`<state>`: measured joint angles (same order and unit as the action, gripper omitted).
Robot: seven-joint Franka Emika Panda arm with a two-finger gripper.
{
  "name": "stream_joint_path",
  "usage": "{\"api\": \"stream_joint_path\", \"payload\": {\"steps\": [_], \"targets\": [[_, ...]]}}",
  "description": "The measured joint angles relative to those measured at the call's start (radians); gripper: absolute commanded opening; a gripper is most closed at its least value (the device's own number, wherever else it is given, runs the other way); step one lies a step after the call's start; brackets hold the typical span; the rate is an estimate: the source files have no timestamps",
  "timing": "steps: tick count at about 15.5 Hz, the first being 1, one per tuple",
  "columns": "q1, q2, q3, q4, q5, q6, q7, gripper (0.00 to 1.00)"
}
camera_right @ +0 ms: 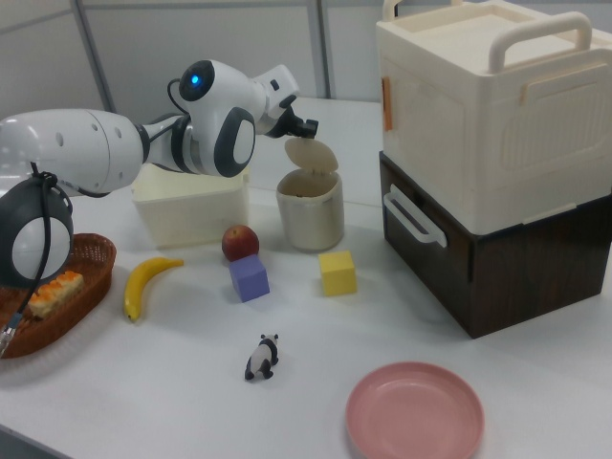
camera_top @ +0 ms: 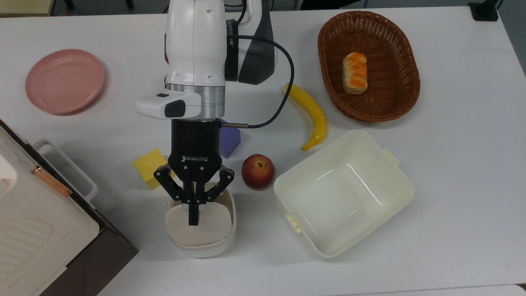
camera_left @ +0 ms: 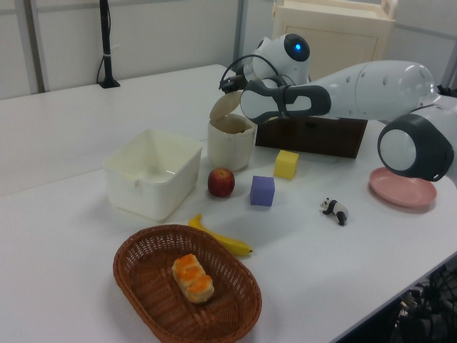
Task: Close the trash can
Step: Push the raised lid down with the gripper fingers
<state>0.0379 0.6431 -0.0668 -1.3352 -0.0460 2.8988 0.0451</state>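
The trash can [camera_top: 202, 249] is a small cream bin at the front of the table in the top view. Its beige lid [camera_top: 211, 229] is hinged at the near side and stands half raised over the opening. My gripper [camera_top: 192, 217] is shut, with nothing held, and its fingertips rest on the lid's upper face. The left view shows the lid [camera_left: 222, 106] slanting over the bin [camera_left: 230, 147] with the gripper [camera_left: 226, 87] against it. In the right view the lid [camera_right: 312, 155] stands half raised above the bin [camera_right: 311, 216], and the gripper [camera_right: 303, 127] touches it.
Close around the bin lie a yellow cube [camera_top: 148, 168], a purple cube [camera_top: 229, 142] and an apple [camera_top: 257, 171]. A cream tub [camera_top: 397, 186], a banana [camera_top: 312, 115] and a wicker basket [camera_top: 407, 88] are on the top view's right. A pink plate [camera_top: 65, 80] and stacked boxes [camera_top: 37, 222] stand on the top view's left.
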Motion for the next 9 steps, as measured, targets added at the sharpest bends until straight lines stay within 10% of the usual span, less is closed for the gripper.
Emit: {"api": "stream_joint_path", "payload": {"steps": [9], "targets": [[-0.003, 0.003, -0.001, -0.005, -0.008, 0.000, 0.000, 0.05]]}}
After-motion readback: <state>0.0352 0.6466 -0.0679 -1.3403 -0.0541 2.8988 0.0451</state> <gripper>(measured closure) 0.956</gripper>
